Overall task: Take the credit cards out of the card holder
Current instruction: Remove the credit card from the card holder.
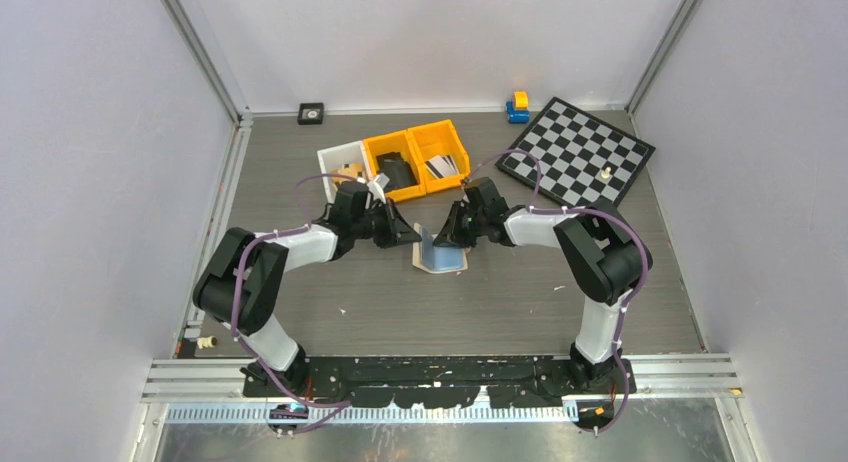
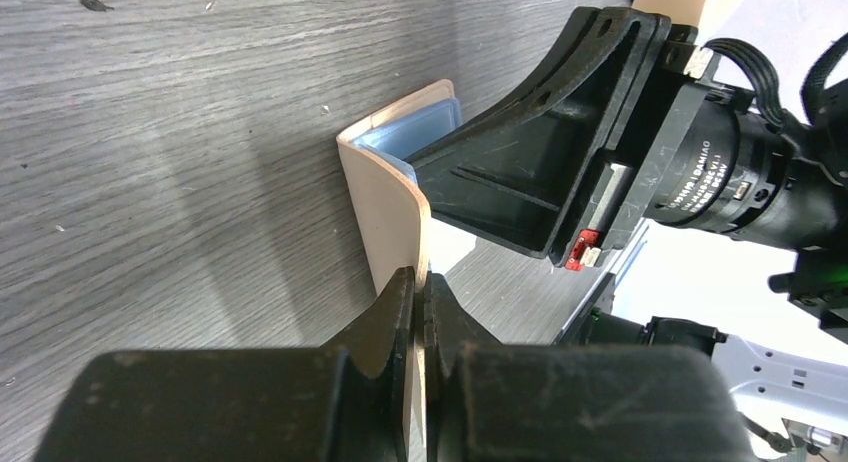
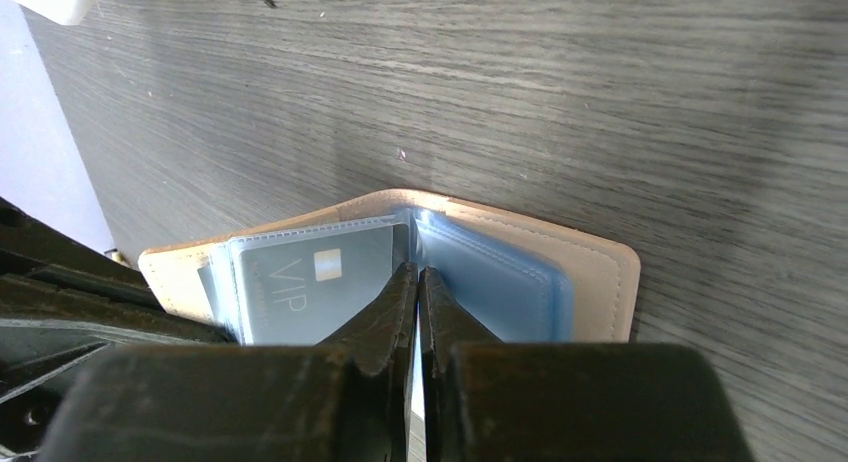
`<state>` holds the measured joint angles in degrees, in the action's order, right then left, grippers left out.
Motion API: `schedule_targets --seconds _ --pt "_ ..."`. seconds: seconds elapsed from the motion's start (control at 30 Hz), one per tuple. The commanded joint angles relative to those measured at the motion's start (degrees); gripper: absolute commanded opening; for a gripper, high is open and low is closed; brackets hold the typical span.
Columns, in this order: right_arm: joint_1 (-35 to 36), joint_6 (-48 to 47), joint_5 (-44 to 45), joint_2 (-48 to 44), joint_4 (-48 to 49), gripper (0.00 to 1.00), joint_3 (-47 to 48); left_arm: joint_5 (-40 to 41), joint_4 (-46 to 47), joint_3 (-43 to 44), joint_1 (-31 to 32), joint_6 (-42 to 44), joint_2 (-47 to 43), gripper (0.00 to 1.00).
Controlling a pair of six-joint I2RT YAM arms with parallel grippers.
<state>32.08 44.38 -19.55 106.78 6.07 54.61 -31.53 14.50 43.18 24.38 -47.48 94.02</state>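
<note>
The left gripper [image 2: 420,285] clamped the card holder [image 2: 385,202] flap; the right gripper [image 3: 417,278], fingers [image 3: 385,322] nearly together, next had to pinch the VIP credit card [image 3: 300,292]

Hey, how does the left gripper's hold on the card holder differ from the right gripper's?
The left gripper pinches the card holder's tan outer cover at its edge; the right gripper pinches at the inner fold, seemingly on a clear pocket leaf. The left gripper faces the plain outside; the right gripper faces the open pockets, beside the VIP card. Both have their fingers shut on the holder.
</note>
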Motion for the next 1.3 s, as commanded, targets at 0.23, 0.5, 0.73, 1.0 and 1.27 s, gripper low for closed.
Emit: schedule_targets --seconds 0.23,0.5,0.73,1.0,1.27 --pt "0.92 -6.15 11.73 -4.95 -14.41 0.01 4.04 4.77 -9.16 4.17 1.20 6.34 -5.14 0.00" --pt "3.91 -6.68 9.65 -0.25 -16.40 0.01 7.96 3.67 -9.49 5.01 1.91 6.44 -4.36 0.00" --pt "3.99 -5.91 7.47 1.06 -15.04 0.00 8.00 5.58 -12.19 7.13 4.91 8.57 -3.96 0.00" --pt "4.02 -5.54 6.63 1.09 -14.36 0.00 7.72 10.92 -18.85 10.52 7.75 11.99 -1.64 0.01" --pt "3.52 -6.12 9.88 -2.15 -15.04 0.00 6.34 15.54 -23.79 12.46 7.95 13.87 -0.83 0.01"
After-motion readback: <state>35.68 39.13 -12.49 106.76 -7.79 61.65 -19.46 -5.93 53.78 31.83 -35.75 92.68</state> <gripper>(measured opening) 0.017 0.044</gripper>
